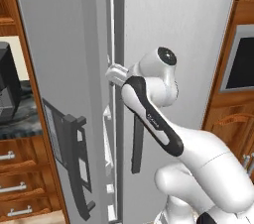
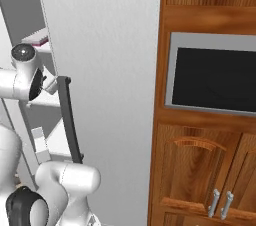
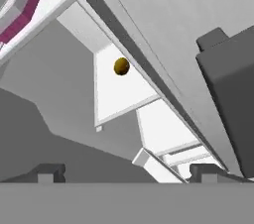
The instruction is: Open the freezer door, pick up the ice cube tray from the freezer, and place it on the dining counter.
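Note:
The freezer door (image 1: 59,69), with its dark dispenser panel (image 1: 69,161), stands ajar and angled towards me. My arm reaches into the gap beside it, and the white hand (image 1: 117,74) is at the door's edge. Inside the freezer (image 2: 50,120) are white shelves. A pale pinkish ice cube tray (image 2: 36,37) lies on an upper shelf, above the hand; a pink edge (image 3: 22,15) shows at the hand view's top left. My gripper (image 3: 127,171) is open with nothing between its fingertips. A small orange-brown ball (image 3: 121,66) sits on a white shelf ahead.
The plain grey door (image 1: 173,10) with its dark bar handle (image 1: 137,143) is shut, right of the gap. A built-in oven (image 2: 215,77) in wooden cabinets stands further right. Wooden drawers (image 1: 15,188) and a black appliance (image 1: 7,84) are on the left.

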Motion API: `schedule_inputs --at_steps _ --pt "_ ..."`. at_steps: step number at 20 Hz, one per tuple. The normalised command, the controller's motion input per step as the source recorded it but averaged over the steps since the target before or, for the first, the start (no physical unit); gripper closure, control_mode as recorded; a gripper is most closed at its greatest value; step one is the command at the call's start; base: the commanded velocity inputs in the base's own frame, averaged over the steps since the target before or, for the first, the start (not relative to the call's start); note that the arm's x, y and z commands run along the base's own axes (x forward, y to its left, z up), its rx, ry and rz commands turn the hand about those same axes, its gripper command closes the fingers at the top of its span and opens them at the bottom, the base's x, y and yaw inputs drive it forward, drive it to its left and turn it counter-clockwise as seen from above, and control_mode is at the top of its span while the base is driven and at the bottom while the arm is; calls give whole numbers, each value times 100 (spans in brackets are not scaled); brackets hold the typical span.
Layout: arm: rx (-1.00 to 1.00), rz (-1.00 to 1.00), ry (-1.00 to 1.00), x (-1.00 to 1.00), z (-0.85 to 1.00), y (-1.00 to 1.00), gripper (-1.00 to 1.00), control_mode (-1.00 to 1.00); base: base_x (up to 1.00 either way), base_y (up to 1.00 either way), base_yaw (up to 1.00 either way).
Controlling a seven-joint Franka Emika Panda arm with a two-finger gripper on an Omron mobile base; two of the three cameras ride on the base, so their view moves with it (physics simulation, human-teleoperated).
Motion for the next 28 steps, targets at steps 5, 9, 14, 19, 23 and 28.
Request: schedule_inputs --at_steps 5,9,14,19,23,28 --pt "-3 10 0 -71 -6 100 -100 -100 0 0 0" --pt "-4 22 0 -98 0 100 -100 -100 0 0 0" --pt "-9 19 -1 -64 -11 100 -100 -100 0 0 0" --pt "-6 4 0 -1 -4 100 -100 -100 0 0 0" --pt "-5 0 -1 -1 0 56 -100 -100 0 0 0" --pt "-2 -6 -2 -7 3 21 -100 -100 0 0 0"
